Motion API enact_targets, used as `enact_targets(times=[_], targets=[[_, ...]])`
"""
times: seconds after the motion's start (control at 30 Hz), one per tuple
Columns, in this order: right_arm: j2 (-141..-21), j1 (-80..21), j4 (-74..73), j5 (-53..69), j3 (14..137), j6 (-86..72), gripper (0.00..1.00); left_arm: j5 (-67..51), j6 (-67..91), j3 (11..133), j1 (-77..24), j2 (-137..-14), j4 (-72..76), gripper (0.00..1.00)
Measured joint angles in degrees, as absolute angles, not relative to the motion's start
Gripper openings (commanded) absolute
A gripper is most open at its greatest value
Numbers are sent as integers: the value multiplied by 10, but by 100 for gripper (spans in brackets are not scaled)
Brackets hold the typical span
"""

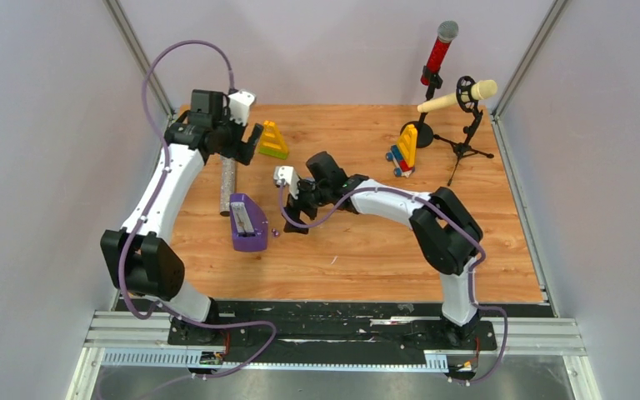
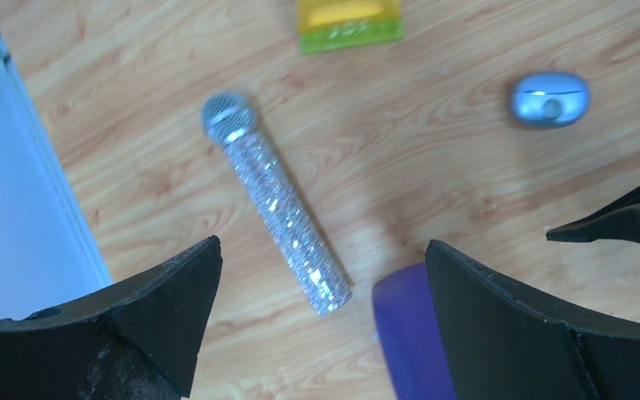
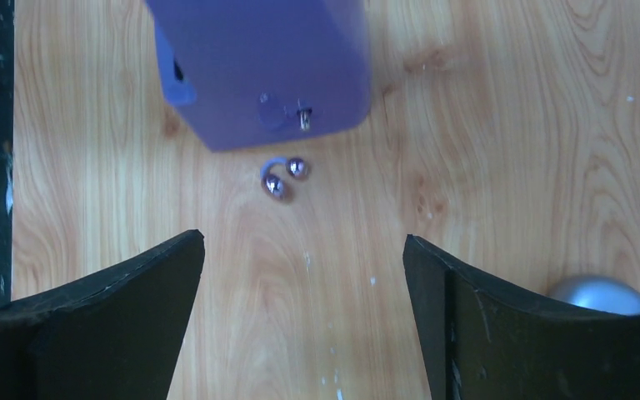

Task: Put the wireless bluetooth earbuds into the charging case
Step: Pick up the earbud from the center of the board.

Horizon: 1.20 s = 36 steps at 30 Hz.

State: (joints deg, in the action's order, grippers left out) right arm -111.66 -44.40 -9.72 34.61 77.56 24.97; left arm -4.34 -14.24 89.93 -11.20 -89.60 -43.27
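Note:
A purple earbud (image 3: pixel 283 177) with two shiny beads lies on the wood just right of a purple metronome. In the top view the earbud (image 1: pixel 275 232) is a tiny dot right of the purple metronome. My right gripper (image 3: pixel 300 242) is open and empty, hovering just short of the earbud; in the top view it (image 1: pixel 293 218) is right of the metronome. A silver-blue pebble-shaped case (image 2: pixel 550 98) lies further back, and its edge shows in the right wrist view (image 3: pixel 600 293). My left gripper (image 2: pixel 321 250) is open and empty above the table; in the top view it (image 1: pixel 254 143) is at the back left. No black earbuds are in view.
A glittery silver microphone (image 2: pixel 275 200) lies left of the purple metronome. A yellow and green triangle toy (image 1: pixel 272 140) stands at the back. A stacked colour toy (image 1: pixel 402 150), a red microphone (image 1: pixel 438 52) and a cream microphone (image 1: pixel 458 96) on stands are at the back right.

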Motion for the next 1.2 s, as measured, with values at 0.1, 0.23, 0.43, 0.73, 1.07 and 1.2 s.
enact_targets(times=[0.1,0.23,0.43,0.73,1.07,1.2], targets=[[-1152,-457,-91,341,808,213,90,-47,-131,872,-77,-878,-432,100],[-1183,-472,-91,321,826,180,88,-53,-120,847,-63,-854,-434,100],[-1217,-481,-92,309,844,131,82,-61,-113,842,-68,-841,-427,100],[-1257,-482,-99,293,890,88,73,-62,-106,828,-68,-839,-422,100],[-1259,-487,-102,293,881,84,58,-68,-105,828,-68,-838,-417,100],[-1259,-495,-102,294,880,86,56,-69,-105,826,-68,-838,-413,100]])
